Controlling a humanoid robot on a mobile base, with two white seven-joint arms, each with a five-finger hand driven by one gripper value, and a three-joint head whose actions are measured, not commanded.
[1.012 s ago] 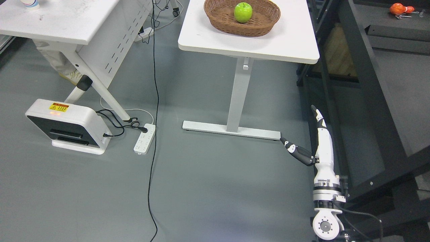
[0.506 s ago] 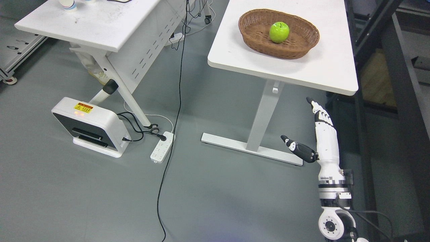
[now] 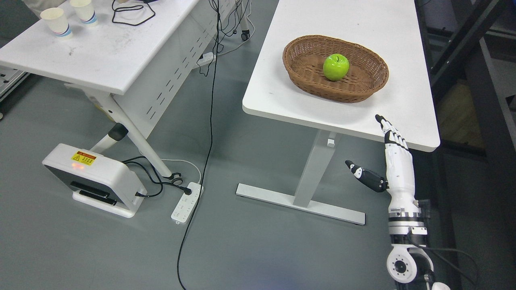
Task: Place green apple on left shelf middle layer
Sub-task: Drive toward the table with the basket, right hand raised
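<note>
Green apple [image 3: 336,67] sits in the wicker basket [image 3: 369,86] on the white table [image 3: 278,92] ahead of you; your right hand [image 3: 393,161] hovers at the table's near edge, fingers straight, thumb splayed, holding nothing; a second table [image 3: 100,64] with paper cups [image 3: 56,22] stands left; cables [image 3: 209,121] and a power strip [image 3: 186,202] lie on the floor.
</note>
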